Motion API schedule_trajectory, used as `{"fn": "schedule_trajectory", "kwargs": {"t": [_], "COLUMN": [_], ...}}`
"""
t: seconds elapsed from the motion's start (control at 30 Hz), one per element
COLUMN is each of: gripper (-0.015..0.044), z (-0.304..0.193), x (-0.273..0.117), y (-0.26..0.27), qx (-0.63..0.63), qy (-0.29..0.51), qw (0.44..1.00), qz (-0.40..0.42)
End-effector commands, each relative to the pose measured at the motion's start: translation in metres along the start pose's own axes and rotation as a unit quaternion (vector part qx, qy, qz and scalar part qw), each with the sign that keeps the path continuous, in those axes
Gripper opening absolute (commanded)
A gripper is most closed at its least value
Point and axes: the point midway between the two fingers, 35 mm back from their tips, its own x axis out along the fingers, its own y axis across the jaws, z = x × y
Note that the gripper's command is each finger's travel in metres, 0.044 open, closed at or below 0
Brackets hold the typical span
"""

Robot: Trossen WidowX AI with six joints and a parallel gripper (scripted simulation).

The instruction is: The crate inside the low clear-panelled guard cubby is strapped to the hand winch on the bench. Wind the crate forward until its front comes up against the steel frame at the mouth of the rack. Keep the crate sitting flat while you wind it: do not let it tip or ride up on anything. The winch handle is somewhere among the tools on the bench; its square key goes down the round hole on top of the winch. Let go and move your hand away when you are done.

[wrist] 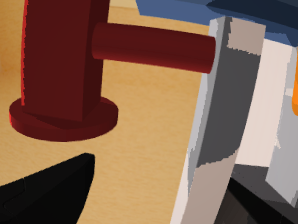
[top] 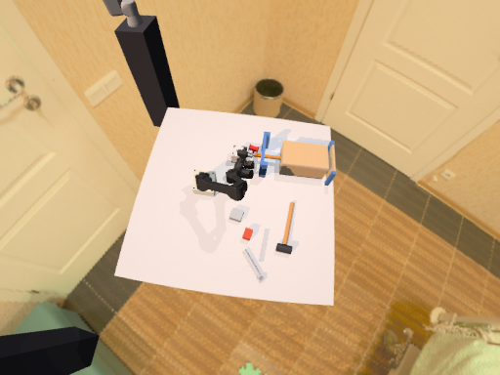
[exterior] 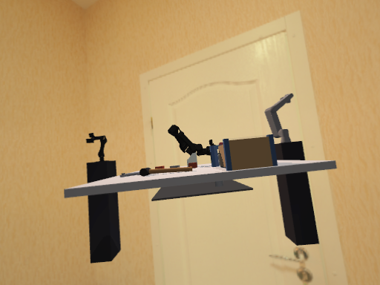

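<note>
The crate (top: 305, 158) sits flat in the guard cubby, its front a short gap behind the blue steel frame (top: 264, 158). An orange strap (top: 270, 157) (wrist: 295, 95) runs from it through the frame toward the winch, which the arm largely covers. A red part (top: 253, 147) (wrist: 62, 60) has a round collar at its bottom and a red cylinder (wrist: 152, 46) reaching to a grey upright bar (wrist: 232, 80). My gripper (wrist: 154, 175) is partly open, beside and below the red part; the grey bar passes near the right finger. No clear grip shows.
A hammer (top: 289, 225) (exterior: 167, 171), a grey block (top: 236, 215), a red block (top: 247, 233) and a grey metal bar (top: 254, 265) lie on the table. Blue posts (top: 330, 176) (exterior: 227, 155) stand at the cubby's far end.
</note>
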Motion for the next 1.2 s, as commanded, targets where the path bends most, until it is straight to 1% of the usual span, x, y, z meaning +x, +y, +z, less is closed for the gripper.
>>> {"fn": "schedule_trajectory", "kwargs": {"t": [0.0, 1.17], "gripper": [0.0240, 0.0240], "z": [0.0010, 0.0008], "x": [0.0001, 0.0000], "y": [-0.0045, 0.0040], "qx": [-0.002, 0.000], "qy": [-0.004, 0.000], "qw": [1.000, 1.000], "qz": [-0.012, 0.000]}}
